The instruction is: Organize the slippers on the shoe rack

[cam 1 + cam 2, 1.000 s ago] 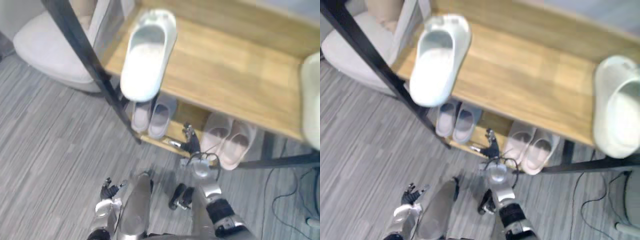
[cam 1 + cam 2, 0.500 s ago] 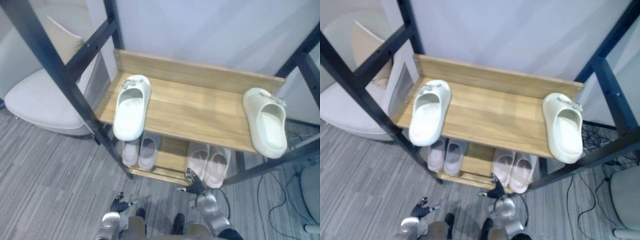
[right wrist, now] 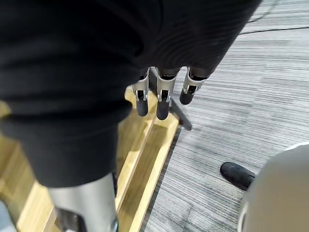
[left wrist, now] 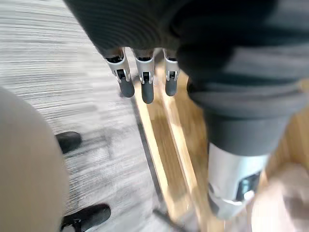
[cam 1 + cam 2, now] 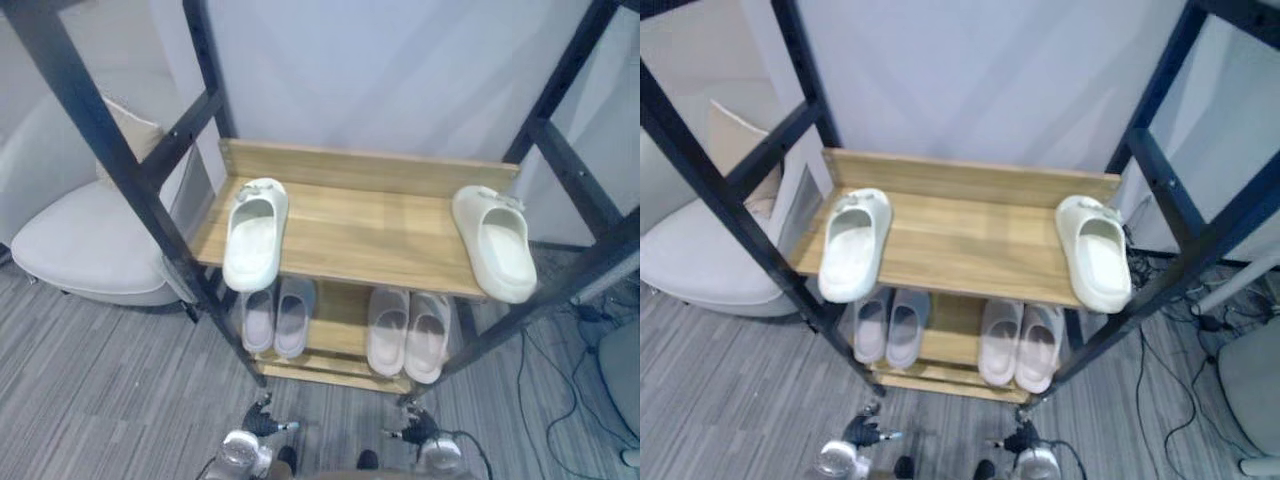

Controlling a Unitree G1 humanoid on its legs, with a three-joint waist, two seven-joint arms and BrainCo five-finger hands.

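- Fingers of the left hand point(image 5: 262, 424) and of the right hand point(image 5: 416, 432) are straight and relaxed, holding nothing.
- Far above them, on the upper shelf point(image 5: 370, 225), the left slipper point(image 5: 253, 232) and right slipper point(image 5: 493, 243) lie well apart, their near ends overhanging the front edge.
- Risk: a rising hand clips a black post point(image 5: 128, 165), or nudges an overhanging end and the slipper drops.

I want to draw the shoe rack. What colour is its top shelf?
The top shelf is light brown wood, clearest in the left eye view.
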